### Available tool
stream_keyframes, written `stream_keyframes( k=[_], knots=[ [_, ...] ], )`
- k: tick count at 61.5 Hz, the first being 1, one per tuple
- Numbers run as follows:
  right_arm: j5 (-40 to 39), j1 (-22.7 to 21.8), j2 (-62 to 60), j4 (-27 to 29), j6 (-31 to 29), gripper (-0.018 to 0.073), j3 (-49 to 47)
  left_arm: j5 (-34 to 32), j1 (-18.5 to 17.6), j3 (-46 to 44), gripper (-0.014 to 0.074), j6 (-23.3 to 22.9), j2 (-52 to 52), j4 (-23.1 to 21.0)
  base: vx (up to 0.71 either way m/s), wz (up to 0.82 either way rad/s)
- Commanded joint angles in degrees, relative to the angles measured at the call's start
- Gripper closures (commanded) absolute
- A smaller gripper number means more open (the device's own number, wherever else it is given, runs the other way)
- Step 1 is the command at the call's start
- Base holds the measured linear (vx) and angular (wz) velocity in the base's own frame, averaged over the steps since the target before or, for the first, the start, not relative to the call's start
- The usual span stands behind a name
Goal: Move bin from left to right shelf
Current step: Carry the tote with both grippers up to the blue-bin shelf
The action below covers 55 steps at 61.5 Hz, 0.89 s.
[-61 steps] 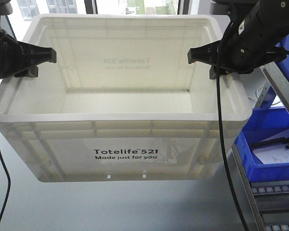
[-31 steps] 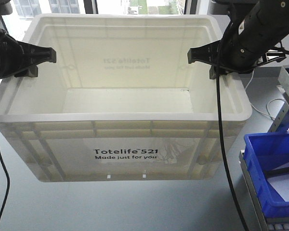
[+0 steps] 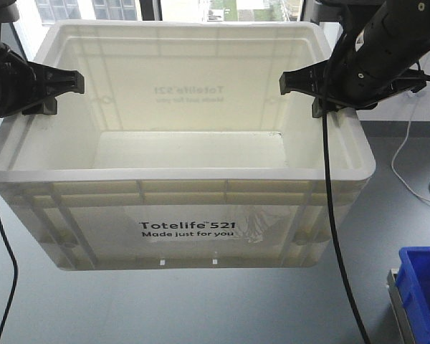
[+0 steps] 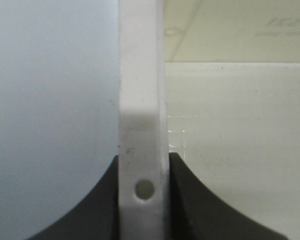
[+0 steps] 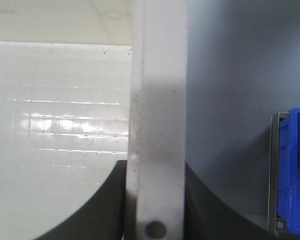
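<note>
**Step: carry.** Bin [image 3: 183, 193] hangs betw. both grippers, off the floor [image 3: 201, 308], touching no shelf.

- L gripper [image 3: 57, 93]: clamped on the rim wall directly at its tips. The wrist view shows the wall [image 4: 140, 75] pinched betw. two dark fingers [image 4: 90, 210], one inside and one outside.
- R gripper [image 3: 304, 94]: gripping the opposite wall [image 5: 160, 75] the same way.

**Procedure (judgement):**
1. Hold both wrists level and at equal ht. so the bin does not tilt or twist.
2. Translate both arms together. Any spread or squeeze betw. them loads the thin rim.
3. Move slowly, since each grip is a pinch only.

**Surroundings:** The floor is plain grey below the grippers. A blue bin [image 3: 423, 294] sits on a rack edge [image 5: 274, 170] low and outboard of the R gripper, so it is a collision risk. A white cable [image 3: 408, 165] lies on the floor outboard of the R gripper. Windows [image 3: 201, 8] lie beyond both.
</note>
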Motion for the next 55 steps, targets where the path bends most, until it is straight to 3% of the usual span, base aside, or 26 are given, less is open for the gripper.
stream_keyframes(
  k=[1,55],
  knots=[
    [-3.28,-0.73,-3.19,-4.96,-0.11,0.0551,-2.06,-5.1,0.28,-2.3,0.0603,-0.83,-3.38,3.72,0.26,0.22],
    [-3.1,-0.73,-3.19,-5.02,-0.11,0.0551,-2.06,-5.21,0.28,-2.3,0.0603,-0.83,-3.38,3.72,0.18,0.45]
  ],
)
